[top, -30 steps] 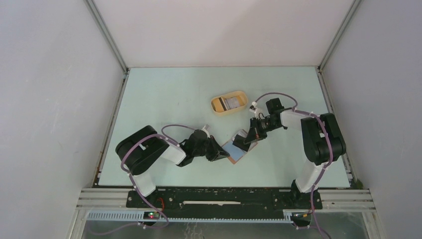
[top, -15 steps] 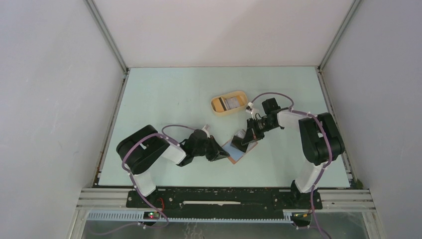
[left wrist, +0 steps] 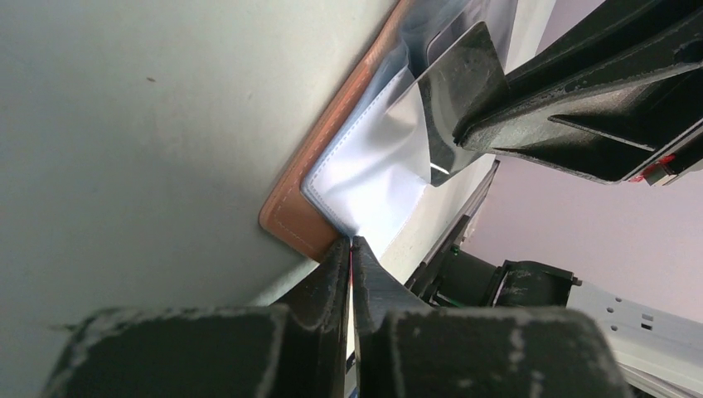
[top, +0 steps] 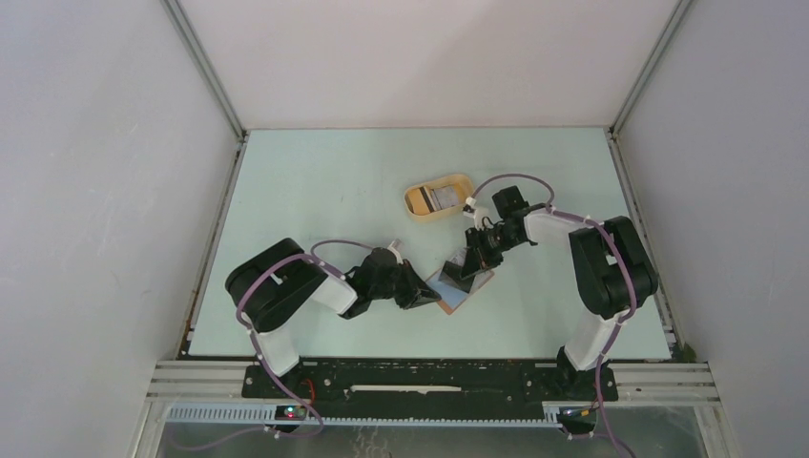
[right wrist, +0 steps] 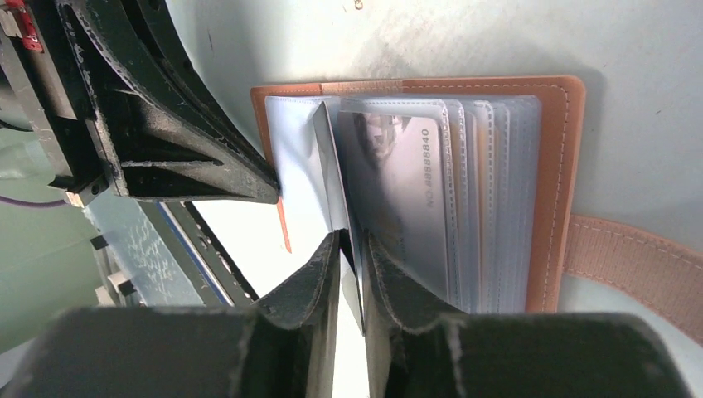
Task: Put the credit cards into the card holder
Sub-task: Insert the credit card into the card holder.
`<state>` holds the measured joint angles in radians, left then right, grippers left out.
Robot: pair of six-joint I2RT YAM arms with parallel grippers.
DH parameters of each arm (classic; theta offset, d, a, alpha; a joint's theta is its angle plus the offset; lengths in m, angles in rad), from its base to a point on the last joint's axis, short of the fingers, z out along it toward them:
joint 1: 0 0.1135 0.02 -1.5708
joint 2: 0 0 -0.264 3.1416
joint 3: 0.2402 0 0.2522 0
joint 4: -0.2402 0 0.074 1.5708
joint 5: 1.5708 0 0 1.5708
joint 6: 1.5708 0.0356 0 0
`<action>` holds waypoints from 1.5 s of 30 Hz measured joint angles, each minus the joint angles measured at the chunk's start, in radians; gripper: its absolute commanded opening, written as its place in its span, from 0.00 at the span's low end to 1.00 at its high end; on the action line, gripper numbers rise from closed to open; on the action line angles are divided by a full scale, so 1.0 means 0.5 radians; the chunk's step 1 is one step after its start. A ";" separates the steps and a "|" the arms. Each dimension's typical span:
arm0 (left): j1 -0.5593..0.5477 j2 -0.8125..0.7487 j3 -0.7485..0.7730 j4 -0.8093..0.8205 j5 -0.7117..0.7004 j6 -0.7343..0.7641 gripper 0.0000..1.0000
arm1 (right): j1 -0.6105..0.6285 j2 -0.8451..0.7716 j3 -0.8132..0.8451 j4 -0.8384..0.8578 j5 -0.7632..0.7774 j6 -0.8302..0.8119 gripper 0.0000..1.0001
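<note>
The reddish-brown card holder point(top: 453, 294) point(right wrist: 555, 182) lies open on the table, its clear pockets fanned out. My left gripper point(top: 434, 299) point(left wrist: 351, 242) is shut on the near-left edge of a clear pocket, beside the brown corner point(left wrist: 290, 211). My right gripper point(top: 467, 270) point(right wrist: 352, 240) stands over the holder. A dark credit card point(right wrist: 326, 157) point(left wrist: 460, 91) stands edge-on between its jaws, its far end inside a pocket. The jaws are slightly apart, with light between the card and the left finger. A grey numbered card point(right wrist: 414, 191) sits in another pocket.
A yellow oval tray point(top: 416, 203) stands behind the holder, with a striped card point(top: 442, 197) lying in it. The holder's snap tab point(right wrist: 638, 265) sticks out to the right. White walls close in the table on three sides.
My right gripper has moved left and nearer, carrying the dark card into the holder's pocket. Its jaws have eased apart. The left gripper has stayed in place.
</note>
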<state>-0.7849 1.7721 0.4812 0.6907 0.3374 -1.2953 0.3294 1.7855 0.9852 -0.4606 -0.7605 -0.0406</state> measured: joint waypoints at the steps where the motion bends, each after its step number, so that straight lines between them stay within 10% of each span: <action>1: 0.001 0.004 0.000 0.005 0.005 -0.001 0.07 | 0.005 -0.003 0.011 -0.014 0.013 -0.014 0.25; 10: 0.004 0.020 0.000 0.030 0.021 -0.017 0.07 | 0.073 -0.056 0.047 -0.098 0.151 -0.130 0.31; 21: 0.005 0.051 0.000 0.082 0.050 -0.031 0.07 | 0.069 -0.023 0.067 -0.140 0.076 -0.159 0.04; 45: 0.018 0.132 0.000 0.207 0.119 -0.099 0.06 | 0.015 0.169 0.204 -0.192 -0.054 -0.161 0.04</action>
<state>-0.7761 1.8381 0.4812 0.7940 0.3969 -1.3449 0.3370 1.8698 1.0874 -0.5564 -0.7876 -0.1211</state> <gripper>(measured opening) 0.059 0.033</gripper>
